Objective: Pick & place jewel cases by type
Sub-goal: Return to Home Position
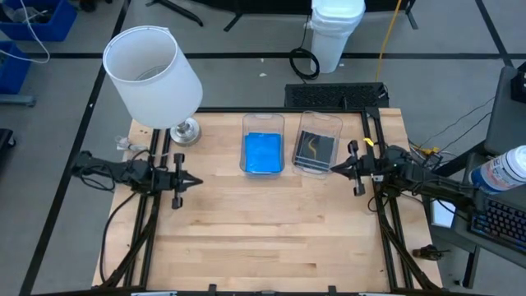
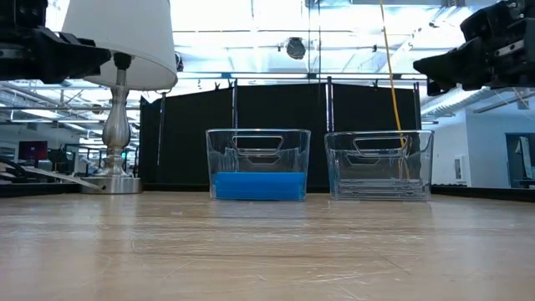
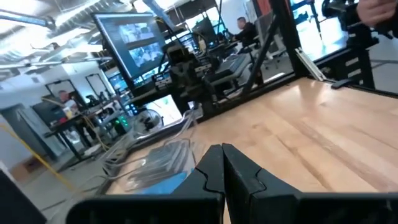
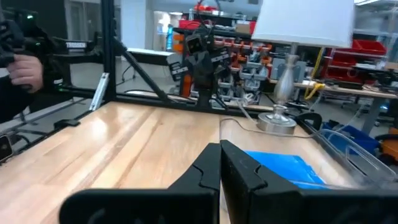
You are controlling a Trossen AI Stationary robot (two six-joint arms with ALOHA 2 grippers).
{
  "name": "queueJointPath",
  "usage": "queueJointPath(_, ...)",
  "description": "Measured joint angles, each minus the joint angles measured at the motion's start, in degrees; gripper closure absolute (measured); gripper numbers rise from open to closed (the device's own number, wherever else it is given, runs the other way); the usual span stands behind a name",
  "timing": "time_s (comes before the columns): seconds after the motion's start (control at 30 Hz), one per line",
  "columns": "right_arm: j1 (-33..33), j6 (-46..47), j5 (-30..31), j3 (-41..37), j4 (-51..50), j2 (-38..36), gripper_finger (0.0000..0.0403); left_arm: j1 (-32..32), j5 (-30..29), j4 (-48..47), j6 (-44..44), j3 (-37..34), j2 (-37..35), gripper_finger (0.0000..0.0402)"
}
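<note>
Homing step in hand: blue jewel cases (image 1: 263, 153) lie in the left bin (image 1: 263, 117), dark-insert cases (image 1: 316, 148) in the right bin (image 1: 320, 115), while left gripper (image 1: 191, 181) and right gripper (image 1: 334, 169) hover at the table's sides, fingers pressed together, so next I reckon only a settle.

Wooden table (image 1: 271, 230) holds left bin (image 1: 263, 123), right bin (image 1: 320, 122) and lamp (image 1: 152, 74).

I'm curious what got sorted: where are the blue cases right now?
Seen from above, the blue jewel cases lie inside the left clear bin at the table's far middle, between the lamp and the second bin holding dark cases.
</note>
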Motion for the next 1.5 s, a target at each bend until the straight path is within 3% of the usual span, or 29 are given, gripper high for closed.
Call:
queueJointPath(0.2,0.04,1.80,0.12,-0.66,-6.08,-7.31,0.0403,1.21,2.71,-0.52,1.10,0.00,0.00,0.0401)
queueJointPath(0.37,0.07,5.02,-2.21,-6.06,2.86,-6.66,0.0403,3.02,7.28,-0.83,-1.29,-0.09,0.02,0.0401)
queueJointPath(0.43,0.08,4.87,-2.54,-6.03,0.81,-6.78,0.0403,3.54,8.76,-0.76,-2.24,-0.15,0.02,0.0401)
queueJointPath(0.97,0.05,5.39,0.98,-6.25,0.79,-6.64,0.0403,4.76,7.69,-1.55,-5.86,-0.17,0.07,0.0380)
queueJointPath(1.5,0.07,5.39,0.50,-6.34,0.97,-6.64,0.0403,4.74,7.20,2.08,-5.82,-0.31,0.09,0.0369)
